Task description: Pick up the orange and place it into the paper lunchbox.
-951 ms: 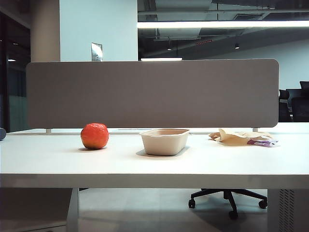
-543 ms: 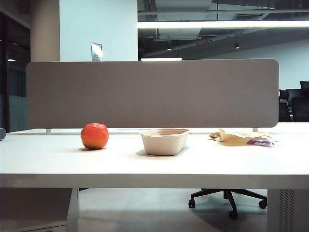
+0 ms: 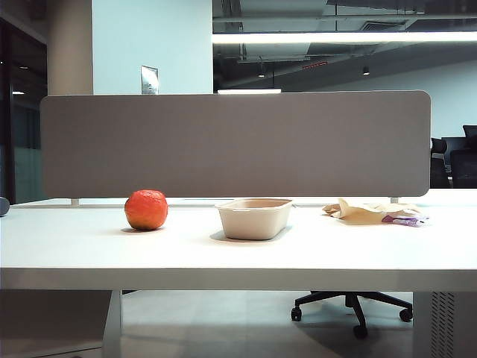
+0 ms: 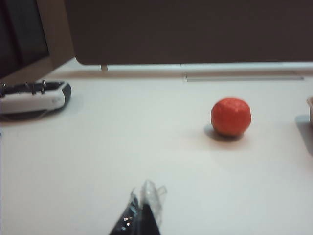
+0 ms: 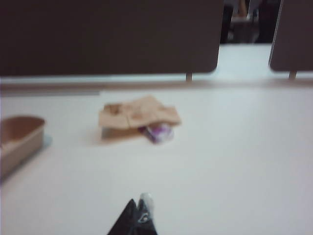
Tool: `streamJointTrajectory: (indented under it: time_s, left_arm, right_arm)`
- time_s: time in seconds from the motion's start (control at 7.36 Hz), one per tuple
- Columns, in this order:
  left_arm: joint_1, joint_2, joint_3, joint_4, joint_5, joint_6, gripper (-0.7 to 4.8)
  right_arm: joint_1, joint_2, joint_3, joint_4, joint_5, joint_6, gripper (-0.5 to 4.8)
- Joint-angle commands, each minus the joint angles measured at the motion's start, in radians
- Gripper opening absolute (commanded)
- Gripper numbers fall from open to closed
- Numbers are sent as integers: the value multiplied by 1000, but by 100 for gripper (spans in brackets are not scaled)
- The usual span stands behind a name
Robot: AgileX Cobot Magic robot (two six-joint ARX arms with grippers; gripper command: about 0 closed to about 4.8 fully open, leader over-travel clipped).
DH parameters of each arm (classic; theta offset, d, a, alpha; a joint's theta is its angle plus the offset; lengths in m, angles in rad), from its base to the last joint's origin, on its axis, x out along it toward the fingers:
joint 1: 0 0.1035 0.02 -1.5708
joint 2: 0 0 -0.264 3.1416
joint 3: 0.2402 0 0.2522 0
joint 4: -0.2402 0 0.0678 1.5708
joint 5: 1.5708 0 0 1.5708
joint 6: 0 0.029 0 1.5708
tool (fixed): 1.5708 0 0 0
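The orange [image 3: 146, 209], red-orange and roundish, rests on the white table left of the middle in the exterior view. In the left wrist view the orange [image 4: 231, 116] lies well ahead of my left gripper [image 4: 146, 193], whose fingers meet in a point, shut and empty. The paper lunchbox [image 3: 255, 218], a beige pulp tray, stands empty at the table's middle. Its end, the paper lunchbox [image 5: 19, 139], shows in the right wrist view, off to one side of my right gripper [image 5: 139, 203], which is also shut with nothing in it. Neither arm shows in the exterior view.
Crumpled tan paper with a purple scrap [image 3: 373, 212] lies at the right of the table, also crumpled paper [image 5: 138, 119] ahead of my right gripper. A grey partition [image 3: 235, 144] runs along the far edge. A white and dark device [image 4: 32, 98] sits near the left end.
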Motion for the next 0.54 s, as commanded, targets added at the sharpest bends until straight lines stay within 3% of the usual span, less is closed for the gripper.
streamJointTrajectory:
  time_s: [0.14, 0.41, 0.54]
  left_arm:
    - [0, -3, 16, 26, -8, -32, -5]
    - [0, -3, 90, -21, -95, -155, -5]
    - [0, 47, 246, -108, -137, -179, -5]
  right_arm:
    - [1, -1, 48, 13, -2, 0, -1]
    - [2, 1, 144, -40, -42, 9, -1]
    - [2, 84, 306, -166, -265, 9, -2]
